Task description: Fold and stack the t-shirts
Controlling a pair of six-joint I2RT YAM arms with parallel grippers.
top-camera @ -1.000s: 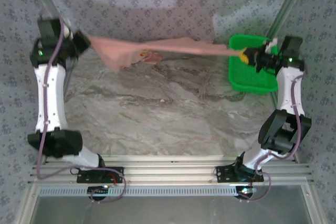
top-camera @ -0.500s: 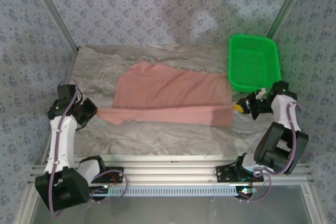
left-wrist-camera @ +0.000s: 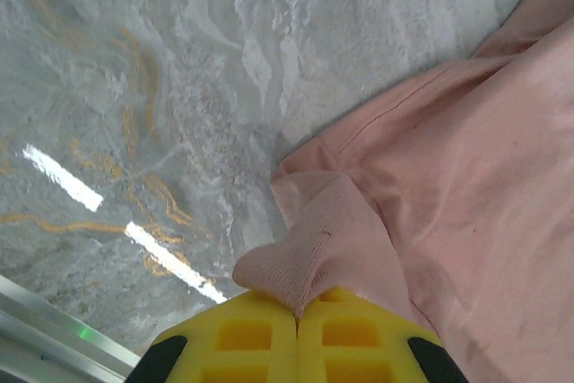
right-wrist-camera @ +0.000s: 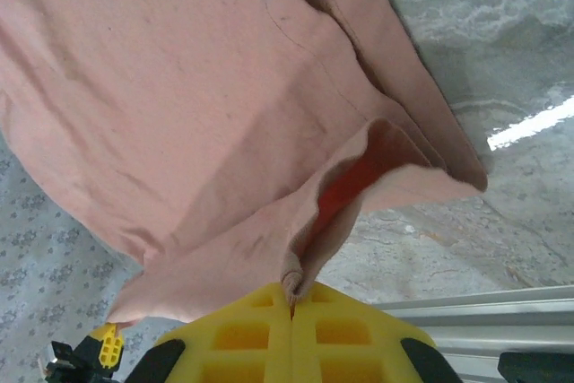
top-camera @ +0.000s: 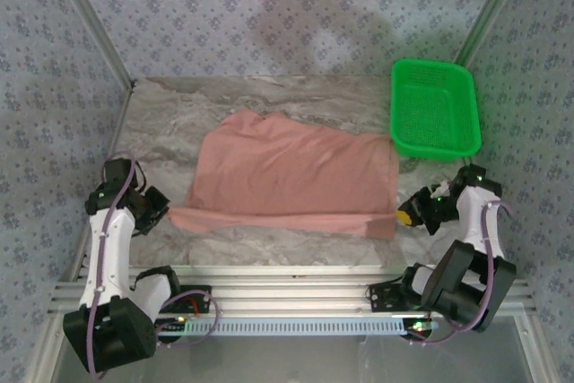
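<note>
1. Judged early: no fold under way yet, the t-shirt (top-camera: 296, 168) still being laid flat with its near hem held up in a narrow band.
2. Left to do, by this reading: letting go, folding into a compact packet, then stacking.
3. Gripping a bunched pink corner with the left tool (top-camera: 160, 208), closed tight on the cloth at the band's left end.
4. Pinching the opposite end likewise with the right tool (top-camera: 405, 215), closed on a doubled hem.
5. Spread across the middle of the desk (top-camera: 296, 100), stretched between both tools, with the far right corner close to the green basket (top-camera: 433, 109) but not inside it.
6. Looks soft and salmon-pink, mostly flat with light creases, plain side up; a red patch (right-wrist-camera: 345, 181) glimpsed inside the cloth in the right wrist view, possibly the print.
</note>
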